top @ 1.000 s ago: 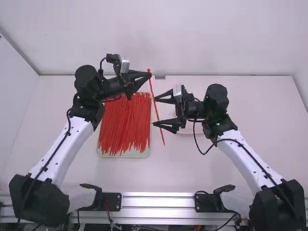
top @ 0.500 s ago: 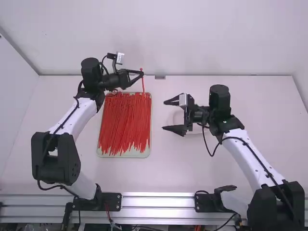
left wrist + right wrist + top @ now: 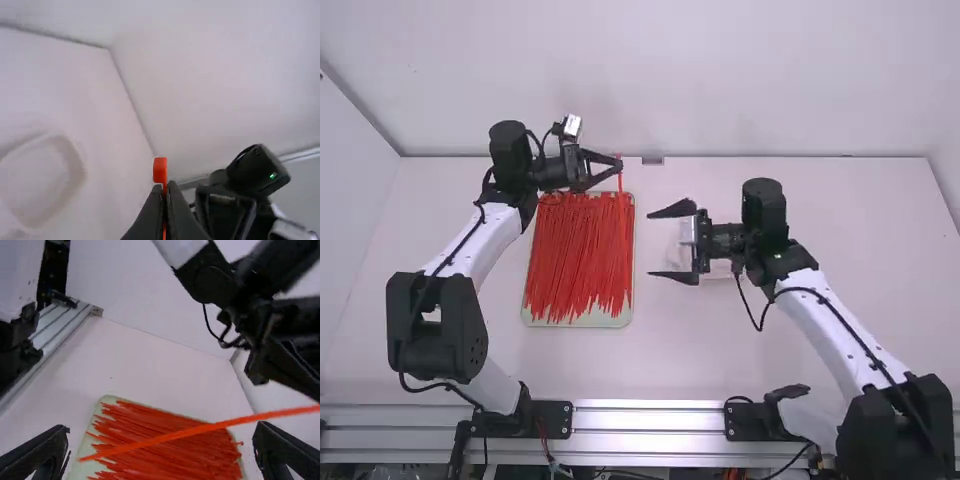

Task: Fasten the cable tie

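My left gripper (image 3: 613, 170) hangs over the far end of the tray (image 3: 528, 318), shut on a single red cable tie (image 3: 619, 182). In the left wrist view the tie's head (image 3: 160, 169) sticks out just past the closed fingertips. The tie's tail (image 3: 200, 429) runs slantwise over the pile of red cable ties (image 3: 165, 457) in the right wrist view. My right gripper (image 3: 653, 245) stands open just right of the tray, pointing at it, with nothing between its fingers (image 3: 42, 450). It is apart from the held tie.
The tray holds a dense pile of red ties (image 3: 580, 255) left of the table's middle. A shallow white dish (image 3: 40, 180) lies on the table under the right arm's wrist. The back wall rises close behind the left gripper.
The left gripper lowered the tie over the tray's far end. The right gripper, open throughout, shifted slightly right, away from the tray.
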`<state>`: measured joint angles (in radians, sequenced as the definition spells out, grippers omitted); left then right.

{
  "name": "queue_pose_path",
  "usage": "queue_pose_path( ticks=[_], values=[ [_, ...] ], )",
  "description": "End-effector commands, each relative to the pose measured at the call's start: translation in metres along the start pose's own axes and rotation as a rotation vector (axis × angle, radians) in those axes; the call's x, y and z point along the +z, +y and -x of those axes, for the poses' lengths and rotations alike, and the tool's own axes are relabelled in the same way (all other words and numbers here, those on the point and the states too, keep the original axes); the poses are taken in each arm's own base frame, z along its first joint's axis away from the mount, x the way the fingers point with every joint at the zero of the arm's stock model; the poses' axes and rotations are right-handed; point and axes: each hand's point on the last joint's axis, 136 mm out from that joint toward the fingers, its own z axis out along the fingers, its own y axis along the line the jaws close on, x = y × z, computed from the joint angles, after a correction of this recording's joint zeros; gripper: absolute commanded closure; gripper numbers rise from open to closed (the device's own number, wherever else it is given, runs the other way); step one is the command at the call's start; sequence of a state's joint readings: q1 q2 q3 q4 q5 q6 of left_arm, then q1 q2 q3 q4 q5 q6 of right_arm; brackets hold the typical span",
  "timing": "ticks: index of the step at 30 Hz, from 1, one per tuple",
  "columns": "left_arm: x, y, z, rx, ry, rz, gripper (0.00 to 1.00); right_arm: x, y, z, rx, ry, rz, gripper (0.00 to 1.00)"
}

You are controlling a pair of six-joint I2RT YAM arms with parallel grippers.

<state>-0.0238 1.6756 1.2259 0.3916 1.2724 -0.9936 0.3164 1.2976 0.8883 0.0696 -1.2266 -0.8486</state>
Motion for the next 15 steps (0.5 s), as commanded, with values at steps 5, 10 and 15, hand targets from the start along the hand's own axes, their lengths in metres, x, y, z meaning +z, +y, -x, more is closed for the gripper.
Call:
queue_pose_path(
  ticks=[5,10,15],
  values=[
    [0.000,-0.017,-0.002,-0.264,0.047,-0.033,0.98,0.014,0.013,0.007,-0.417,-0.037,0.049,0.02],
    [0.000,-0.020,-0.006,-0.344,0.074,-0.041,0.98,0.020,0.019,0.011,-0.638,-0.061,0.065,0.02],
    [0.000,-0.019,-0.004,-0.407,0.066,-0.036,0.98,0.025,0.024,0.014,-0.892,-0.088,0.074,0.02]
  ],
)
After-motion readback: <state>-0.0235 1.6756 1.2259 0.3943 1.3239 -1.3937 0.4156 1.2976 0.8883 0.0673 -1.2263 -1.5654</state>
